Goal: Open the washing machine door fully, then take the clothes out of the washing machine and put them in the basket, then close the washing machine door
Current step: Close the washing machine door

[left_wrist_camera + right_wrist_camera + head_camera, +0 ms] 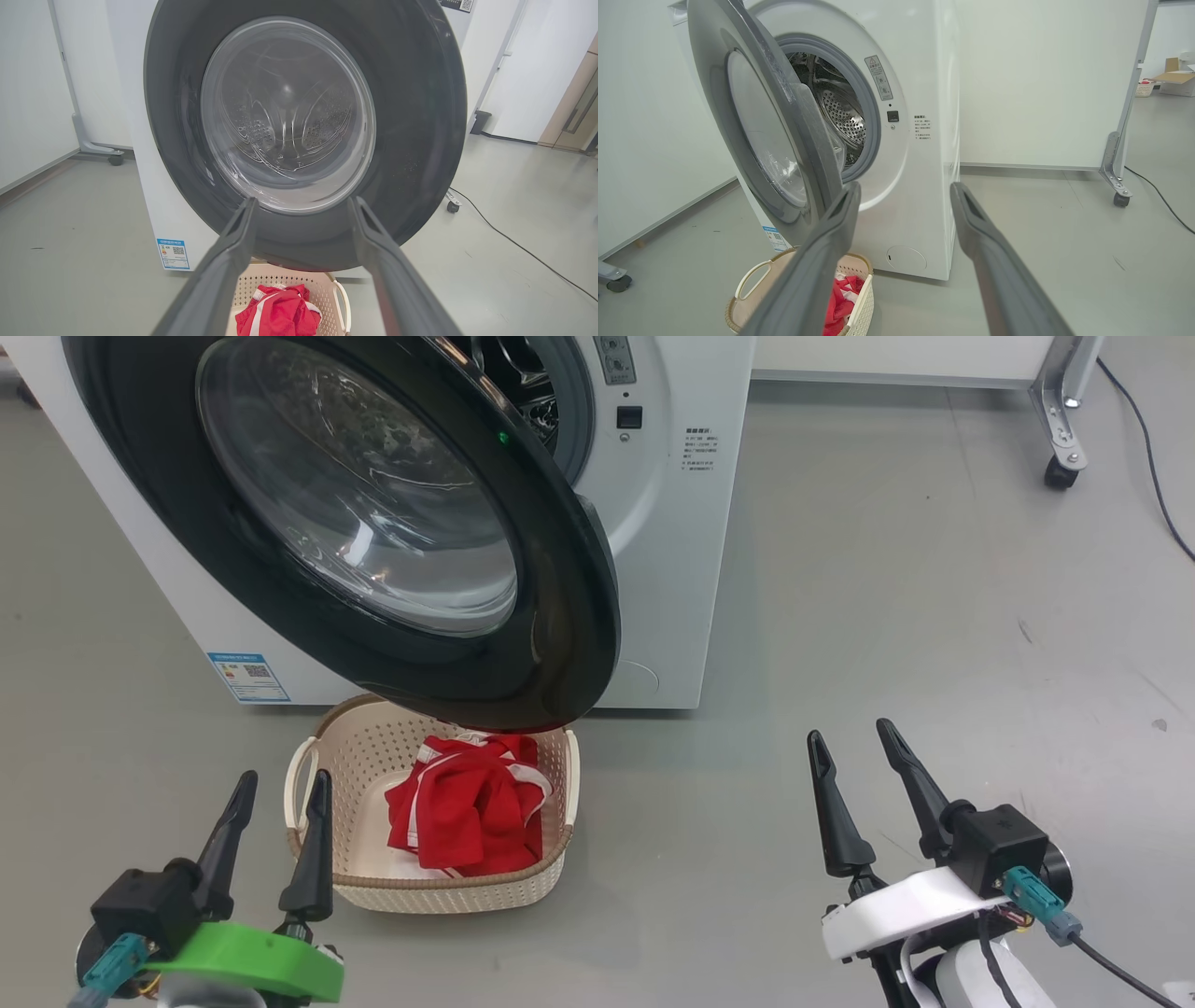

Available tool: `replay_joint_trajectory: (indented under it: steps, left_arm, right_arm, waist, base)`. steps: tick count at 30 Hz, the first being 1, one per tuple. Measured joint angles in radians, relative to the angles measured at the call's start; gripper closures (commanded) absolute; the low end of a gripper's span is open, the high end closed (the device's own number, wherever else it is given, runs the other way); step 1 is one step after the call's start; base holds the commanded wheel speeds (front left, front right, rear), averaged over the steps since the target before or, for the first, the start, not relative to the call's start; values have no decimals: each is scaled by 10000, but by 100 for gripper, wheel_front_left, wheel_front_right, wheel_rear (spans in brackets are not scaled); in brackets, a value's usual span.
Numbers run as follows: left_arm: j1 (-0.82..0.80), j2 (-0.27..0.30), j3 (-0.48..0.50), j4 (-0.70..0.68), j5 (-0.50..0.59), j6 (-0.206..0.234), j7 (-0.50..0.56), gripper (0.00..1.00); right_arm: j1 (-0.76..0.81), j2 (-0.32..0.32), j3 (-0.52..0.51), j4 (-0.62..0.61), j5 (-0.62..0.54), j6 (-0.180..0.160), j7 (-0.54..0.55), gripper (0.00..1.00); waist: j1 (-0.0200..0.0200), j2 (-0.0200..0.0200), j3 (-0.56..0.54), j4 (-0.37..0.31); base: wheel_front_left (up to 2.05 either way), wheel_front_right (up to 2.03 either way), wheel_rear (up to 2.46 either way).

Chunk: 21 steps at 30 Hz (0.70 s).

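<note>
Washing machine door (pixel 373 513) is standing partly swung out from the washing machine (pixel 672 569), and you are losing its upper edge past the top of the head view. Its glossy black rim is covering the far rim of the basket (pixel 448 887), which is sitting on the floor below it. The clear glass bowl is bulging at its centre. The clothes (pixel 471 803), red with white stripes, are lying heaped inside the basket. The left gripper (pixel 285 777) and the right gripper (pixel 850 730) are hovering well above the floor, fingers spread wide, gripping nothing and touching nothing
</note>
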Motion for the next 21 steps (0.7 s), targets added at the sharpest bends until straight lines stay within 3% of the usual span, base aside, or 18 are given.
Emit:
replay_joint_trajectory:
  steps: [1, 2, 10, 21]
  left_arm:
    - [25, -17, 21, -6, 21, -2, 0, 0]
    - [50, -35, 23, -23, 71, -12, 0, 0]
    - [81, -265, -119, -115, 362, -165, 0, 0]
    - [-111, -610, -253, -155, 504, -303, 0, 0]
  right_arm:
    - [0, 0, 10, -27, -56, 4, 0, 77]
    - [0, 2, 12, -71, -102, 15, 0, 100]
    - [-55, -109, 90, -573, -418, 130, 0, 100]
    - [-1458, -709, 1377, -527, -1089, 433, 163, 100]
  waist:
    - [0, 0, 9, 12]
    - [0, 0, 22, 24]
    - [0, 0, 295, 265]
    - [0, 0, 973, 970]
  base:
    - [0, 0, 0]
    - [0, 0, 0]
    - [0, 0, 0]
    - [0, 0, 0]
